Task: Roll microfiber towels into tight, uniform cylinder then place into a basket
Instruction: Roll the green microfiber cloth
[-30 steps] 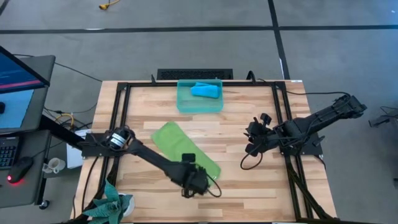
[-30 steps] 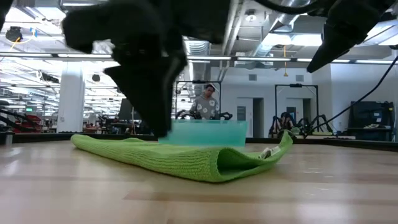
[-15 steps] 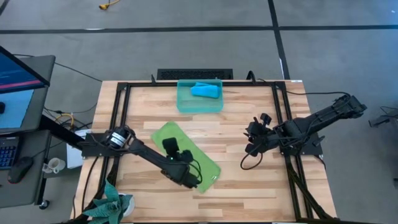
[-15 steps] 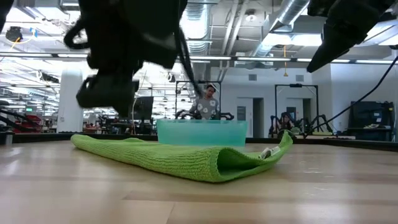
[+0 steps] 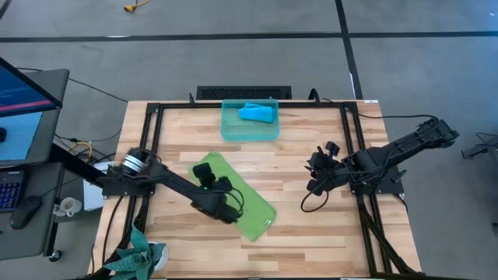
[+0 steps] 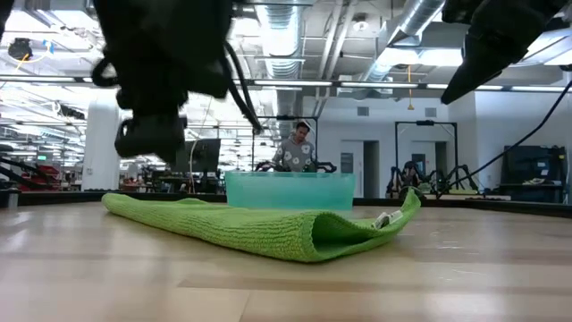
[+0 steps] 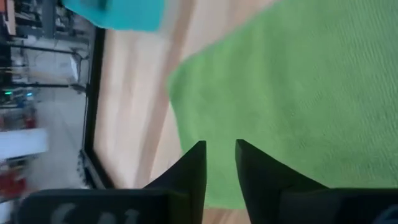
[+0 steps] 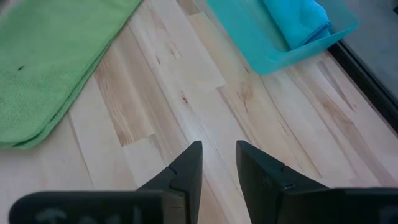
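Observation:
The lime green microfiber towel (image 5: 237, 194) lies folded flat on the wood table, slanting from far left to near right; its folded near end (image 6: 313, 237) faces the low camera. My left gripper (image 7: 221, 152) hovers over the towel's far-left part (image 5: 204, 174), clear of it (image 6: 152, 143), fingers a little apart with nothing between them. The sky blue towel (image 5: 257, 113) lies in the teal basket (image 5: 230, 128) at the table's far edge. My right gripper (image 8: 219, 155) waits in the air at the right (image 5: 314, 180), fingers slightly apart over bare wood.
Black frame rails (image 5: 152, 155) run along the table's left, right and far sides. A plant (image 5: 140, 253) stands at the near left corner. A desk with a monitor (image 5: 23, 93) is off the left edge. A person (image 6: 295, 148) stands beyond the table.
My left gripper has travelled from the towel's near-right end along the towel toward its far-left end, turning and tipping from pointing steeply down at the cloth to a slanting pose above it. The green towel lies as before.

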